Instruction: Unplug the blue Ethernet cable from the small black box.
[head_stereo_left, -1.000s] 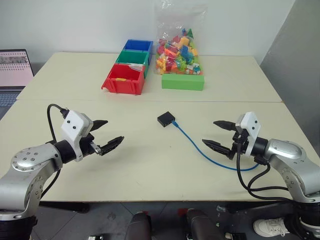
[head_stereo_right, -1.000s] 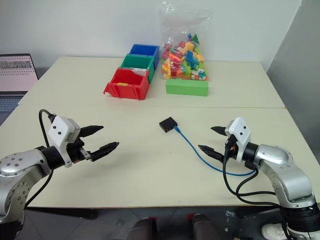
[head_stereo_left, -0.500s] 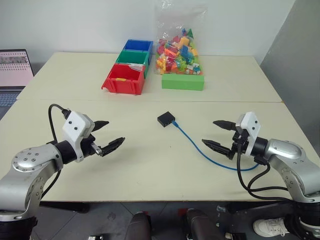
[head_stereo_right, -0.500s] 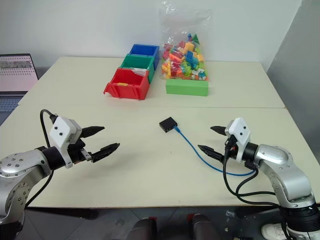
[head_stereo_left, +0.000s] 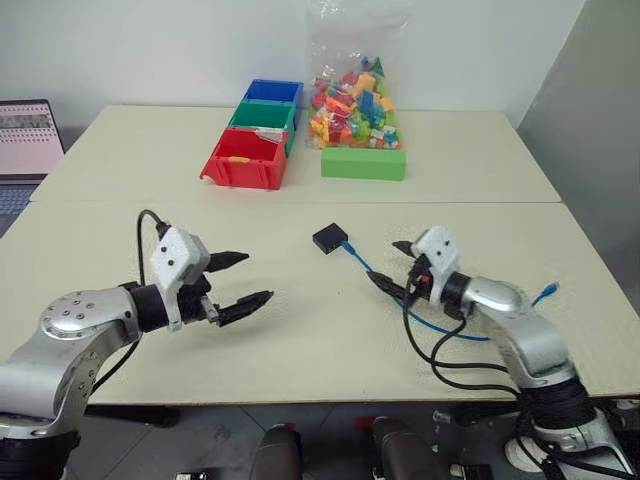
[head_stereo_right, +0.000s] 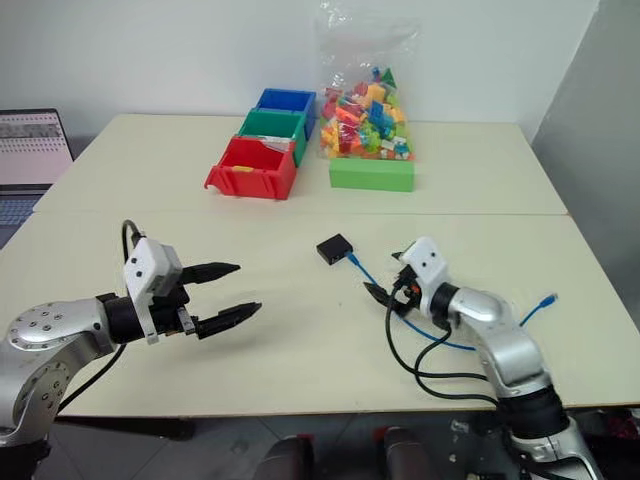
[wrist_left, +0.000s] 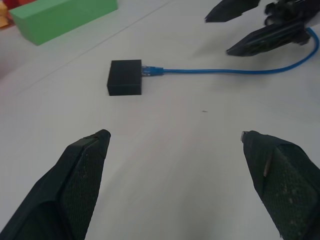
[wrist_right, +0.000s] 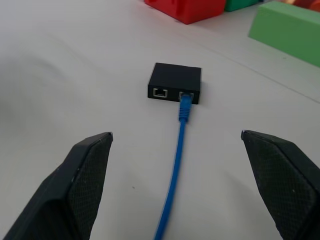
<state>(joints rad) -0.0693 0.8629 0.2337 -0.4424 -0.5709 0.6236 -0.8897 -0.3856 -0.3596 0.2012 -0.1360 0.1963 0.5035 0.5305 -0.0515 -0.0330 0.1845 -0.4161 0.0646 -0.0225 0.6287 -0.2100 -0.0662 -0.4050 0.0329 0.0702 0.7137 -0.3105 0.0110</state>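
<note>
The small black box (head_stereo_left: 329, 238) lies flat at mid-table. The blue Ethernet cable (wrist_right: 176, 160) is plugged into the box's right-hand port (wrist_right: 186, 95). From there it runs toward me and curves off right to a loose plug (head_stereo_left: 545, 293). My right gripper (head_stereo_left: 383, 261) is open, a short way from the box and pointing at it. In the right wrist view the cable runs up between its two fingers. My left gripper (head_stereo_left: 255, 277) is open and holds nothing, well to the left of the box and aimed toward it.
Red (head_stereo_left: 243, 160), green (head_stereo_left: 262, 118) and blue (head_stereo_left: 274, 90) bins stand in a row at the back. Beside them are a green block (head_stereo_left: 363, 163) and a bag of toy bricks (head_stereo_left: 352, 100). A laptop (head_stereo_left: 28, 135) sits at the far left. Black arm cables (head_stereo_left: 440, 350) loop on the table under my right forearm.
My right gripper has swung left and forward to just short of the box, over the cable. The cable's loose end now lies out to the right. My left gripper shifted slightly right.
</note>
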